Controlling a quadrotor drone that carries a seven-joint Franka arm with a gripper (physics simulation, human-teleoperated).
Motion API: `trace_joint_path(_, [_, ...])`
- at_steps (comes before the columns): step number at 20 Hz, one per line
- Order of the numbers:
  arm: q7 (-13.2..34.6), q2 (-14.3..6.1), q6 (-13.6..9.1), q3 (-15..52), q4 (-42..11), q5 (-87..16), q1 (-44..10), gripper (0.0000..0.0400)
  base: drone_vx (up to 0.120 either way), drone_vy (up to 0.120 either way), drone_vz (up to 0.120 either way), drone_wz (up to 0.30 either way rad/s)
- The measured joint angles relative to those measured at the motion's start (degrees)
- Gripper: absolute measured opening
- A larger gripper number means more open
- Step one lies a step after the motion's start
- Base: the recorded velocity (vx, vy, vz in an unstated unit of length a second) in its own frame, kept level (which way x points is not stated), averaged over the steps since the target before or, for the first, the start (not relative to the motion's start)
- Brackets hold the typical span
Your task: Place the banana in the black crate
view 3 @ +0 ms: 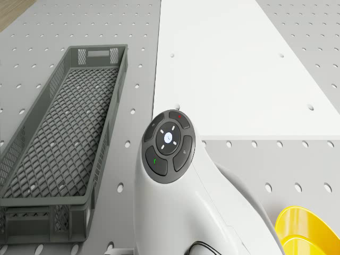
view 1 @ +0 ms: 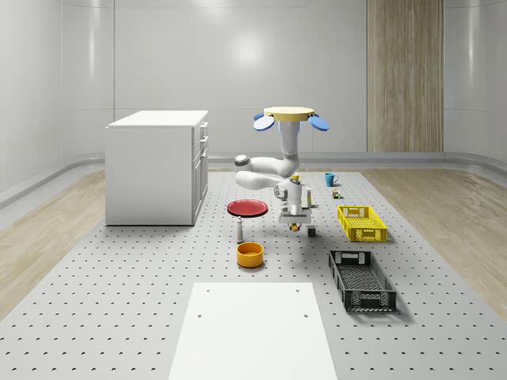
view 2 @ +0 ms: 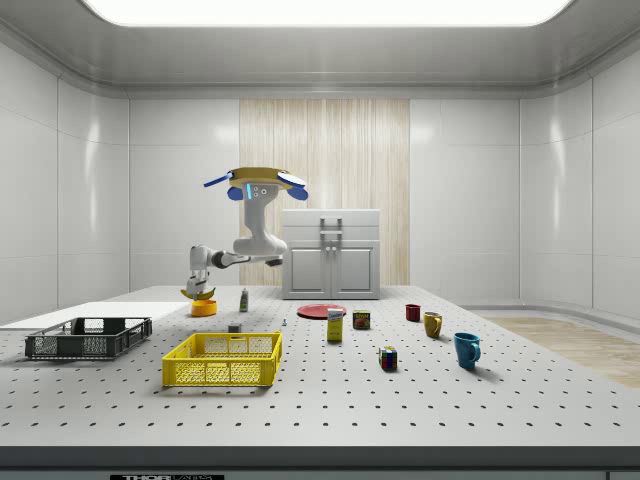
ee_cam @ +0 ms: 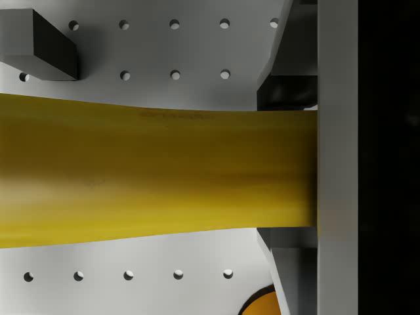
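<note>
Drone (view 1: 288,115): I hover above the pegboard table (view 1: 119,317).
My gripper (view 1: 296,227): clamped on the banana (ee_cam: 157,170), long axis crosswise to my fingers (ee_cam: 338,157).
Nearby: orange bowl (view 1: 249,254) to the left; black crate (view 1: 361,279) nearer, right.

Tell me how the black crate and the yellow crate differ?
The black crate is dark grey-black; the yellow crate is bright yellow. In the whole-scene view the black crate lies nearer the camera, the yellow crate farther back, closer to the hovering drone. Both are open mesh-walled trays, both empty, resting flat on the perforated table.
</note>
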Motion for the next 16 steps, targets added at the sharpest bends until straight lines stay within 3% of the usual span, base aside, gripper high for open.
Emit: trace_joint_path(16, [0.04, -0.18, 0.15, 0.1, -0.01, 0.15, -0.05, 0.0199, 0.12, 0.12, 0.007, 0.0])
